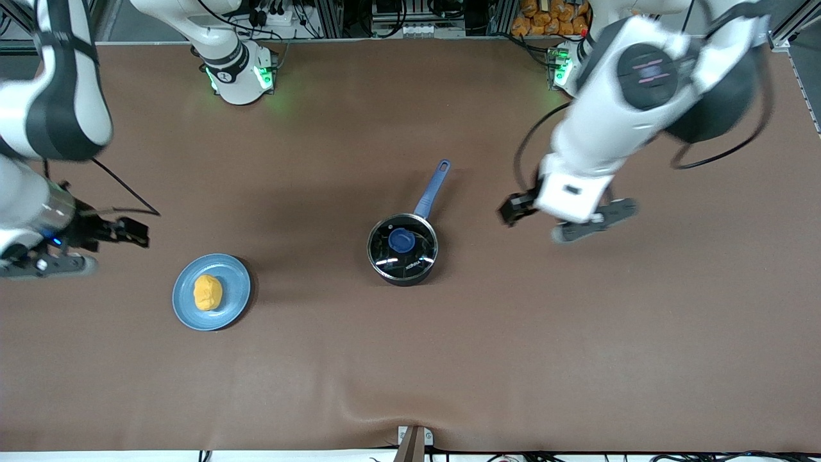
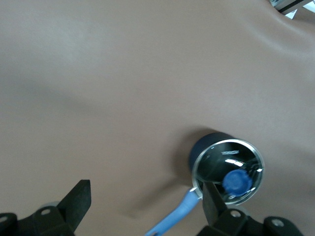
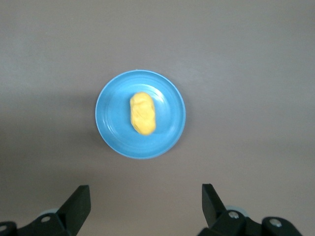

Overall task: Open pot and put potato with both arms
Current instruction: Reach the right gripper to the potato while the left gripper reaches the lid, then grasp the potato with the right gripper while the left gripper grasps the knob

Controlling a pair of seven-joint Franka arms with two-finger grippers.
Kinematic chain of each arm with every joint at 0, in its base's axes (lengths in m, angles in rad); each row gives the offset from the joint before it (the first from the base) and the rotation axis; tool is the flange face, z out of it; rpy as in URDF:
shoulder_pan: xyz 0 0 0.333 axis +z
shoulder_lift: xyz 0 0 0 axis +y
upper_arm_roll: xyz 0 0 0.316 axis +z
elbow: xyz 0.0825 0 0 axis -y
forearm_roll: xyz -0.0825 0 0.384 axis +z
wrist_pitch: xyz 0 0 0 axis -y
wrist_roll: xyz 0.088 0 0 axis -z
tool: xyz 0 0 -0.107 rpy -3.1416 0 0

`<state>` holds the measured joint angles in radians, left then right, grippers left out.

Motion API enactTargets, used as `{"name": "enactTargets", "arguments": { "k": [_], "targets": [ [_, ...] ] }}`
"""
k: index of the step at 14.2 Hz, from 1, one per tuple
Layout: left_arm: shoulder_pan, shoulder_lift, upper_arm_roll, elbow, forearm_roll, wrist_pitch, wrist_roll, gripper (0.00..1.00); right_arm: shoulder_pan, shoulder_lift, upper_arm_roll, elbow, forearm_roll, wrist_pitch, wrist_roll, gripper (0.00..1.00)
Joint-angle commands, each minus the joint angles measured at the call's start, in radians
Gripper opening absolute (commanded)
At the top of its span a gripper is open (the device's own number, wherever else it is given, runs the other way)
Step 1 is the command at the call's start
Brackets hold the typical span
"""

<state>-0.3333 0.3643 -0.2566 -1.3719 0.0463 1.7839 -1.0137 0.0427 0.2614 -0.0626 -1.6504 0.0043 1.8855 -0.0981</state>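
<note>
— Glass lid (image 1: 402,241) on the pot (image 1: 402,250), beside the left gripper (image 1: 564,221), whose fingers are spread and empty?
— Yes, nothing is done. The potato (image 1: 208,292) lies on its plate (image 1: 234,301) near the right gripper (image 1: 96,247), likewise released; lifting and loading both remain.

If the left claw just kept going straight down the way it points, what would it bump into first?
Most likely only the bare brown table. The open left claw points down at it, with the lidded pot off to one side of its line, though depth is hard to judge.
</note>
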Motion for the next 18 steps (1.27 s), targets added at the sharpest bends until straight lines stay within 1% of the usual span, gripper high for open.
{"name": "enactTargets", "arguments": {
  "k": [1, 3, 4, 5, 6, 7, 8, 9, 11, 12, 14, 18],
  "targets": [
    [-0.123, 0.120, 0.046, 0.103, 0.047, 0.033, -0.173, 1.00, -0.004, 0.039, 0.004, -0.048, 0.039, 0.107, -0.011, 1.00],
    [-0.231, 0.165, 0.108, 0.103, 0.058, 0.112, -0.308, 1.00, -0.003, 0.084, 0.006, -0.095, 0.039, 0.234, -0.011, 1.00],
    [-0.284, 0.191, 0.147, 0.106, 0.058, 0.124, -0.337, 1.00, 0.000, 0.102, 0.006, -0.117, 0.039, 0.288, -0.011, 1.00],
    [-0.341, 0.206, 0.202, 0.114, 0.057, 0.147, -0.362, 1.00, 0.008, 0.120, 0.007, -0.129, 0.040, 0.329, -0.008, 1.00],
    [-0.387, 0.222, 0.236, 0.117, 0.055, 0.176, -0.414, 1.00, 0.009, 0.140, 0.007, -0.140, 0.046, 0.364, -0.008, 1.00],
    [-0.421, 0.254, 0.261, 0.117, 0.055, 0.219, -0.524, 1.00, 0.008, 0.163, 0.007, -0.147, 0.055, 0.400, -0.008, 1.00],
    [-0.435, 0.277, 0.267, 0.117, 0.055, 0.254, -0.601, 1.00, 0.009, 0.183, 0.007, -0.160, 0.062, 0.434, -0.008, 1.00],
    [-0.441, 0.294, 0.267, 0.117, 0.055, 0.261, -0.638, 1.00, 0.009, 0.196, 0.009, -0.186, 0.069, 0.482, -0.008, 1.00],
    [-0.454, 0.320, 0.264, 0.116, 0.050, 0.261, -0.657, 1.00, 0.011, 0.213, 0.009, -0.242, 0.072, 0.597, -0.008, 1.00],
    [-0.458, 0.334, 0.266, 0.117, 0.050, 0.270, -0.698, 1.00, 0.011, 0.225, 0.009, -0.262, 0.074, 0.642, -0.009, 1.00],
    [-0.466, 0.361, 0.266, 0.117, 0.050, 0.348, -0.773, 1.00, 0.011, 0.249, 0.010, -0.272, 0.074, 0.678, -0.009, 1.00],
    [-0.484, 0.410, 0.269, 0.125, 0.050, 0.391, -0.899, 1.00, 0.006, 0.288, 0.017, -0.273, 0.074, 0.722, -0.008, 1.00]
  ]
}}
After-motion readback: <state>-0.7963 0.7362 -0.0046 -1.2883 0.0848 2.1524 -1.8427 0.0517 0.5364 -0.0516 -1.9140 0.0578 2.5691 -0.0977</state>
